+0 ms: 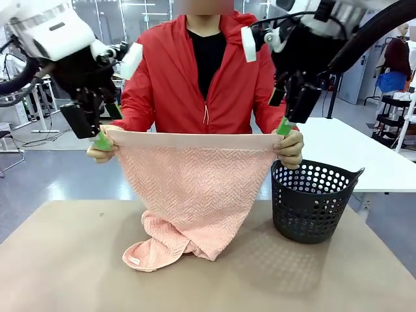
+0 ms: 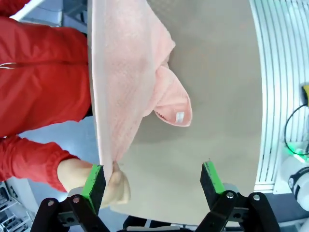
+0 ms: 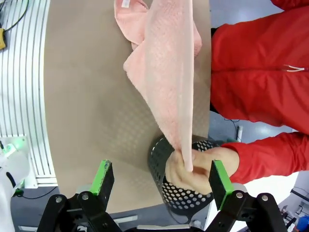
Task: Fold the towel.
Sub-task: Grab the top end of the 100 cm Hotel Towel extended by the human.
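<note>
A person in a red jacket holds the salmon-pink towel [image 1: 195, 188] stretched by its two top corners, one in each hand; its lower end rests bunched on the table with the white label [image 1: 134, 260] showing. My left gripper [image 1: 102, 139] is open beside the person's hand at the towel's left corner; in the left wrist view my left gripper [image 2: 153, 181] has one green pad against that hand and the towel [image 2: 120, 72] hanging ahead. My right gripper [image 1: 285, 125] is open at the right corner; the right wrist view shows my right gripper [image 3: 161, 179] straddling the other hand and the towel [image 3: 166, 77].
A black perforated basket [image 1: 312, 201] stands on the brown table [image 1: 65, 260] at the right, just below the person's hand. A white table [image 1: 364, 156] lies behind it. The basket [image 3: 181, 193] sits under my right gripper.
</note>
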Tool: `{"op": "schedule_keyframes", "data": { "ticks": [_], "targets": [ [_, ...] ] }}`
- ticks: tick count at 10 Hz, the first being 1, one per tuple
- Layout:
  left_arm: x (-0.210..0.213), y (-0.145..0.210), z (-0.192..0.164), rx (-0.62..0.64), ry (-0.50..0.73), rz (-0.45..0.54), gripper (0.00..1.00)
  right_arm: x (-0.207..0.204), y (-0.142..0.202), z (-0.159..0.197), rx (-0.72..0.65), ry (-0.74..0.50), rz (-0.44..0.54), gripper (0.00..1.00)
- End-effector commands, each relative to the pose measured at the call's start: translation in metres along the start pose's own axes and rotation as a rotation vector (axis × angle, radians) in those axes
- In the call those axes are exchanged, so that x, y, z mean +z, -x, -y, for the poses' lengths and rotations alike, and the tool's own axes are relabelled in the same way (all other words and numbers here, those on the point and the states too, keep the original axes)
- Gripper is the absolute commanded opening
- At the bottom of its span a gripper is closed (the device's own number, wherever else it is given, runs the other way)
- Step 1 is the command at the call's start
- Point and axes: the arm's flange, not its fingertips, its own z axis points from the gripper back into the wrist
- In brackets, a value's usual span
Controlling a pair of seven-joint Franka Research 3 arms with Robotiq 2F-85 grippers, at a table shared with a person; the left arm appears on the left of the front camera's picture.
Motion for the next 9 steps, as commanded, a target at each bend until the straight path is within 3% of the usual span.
{"op": "schedule_keyframes", "data": {
  "ticks": [1, 4, 9],
  "targets": [
    [-0.002, -0.008, -0.019, 0.018, 0.004, -0.047, 1.00, -0.012, -0.007, 0.011, 0.003, 0.001, -0.010, 1.00],
    [-0.025, -0.017, -0.041, 0.025, -0.011, -0.109, 1.00, -0.032, -0.014, 0.025, 0.023, -0.007, -0.015, 1.00],
    [-0.068, -0.009, -0.071, 0.078, 0.012, -0.129, 1.00, -0.076, -0.016, 0.053, 0.007, -0.050, -0.035, 1.00]
  ]
}}
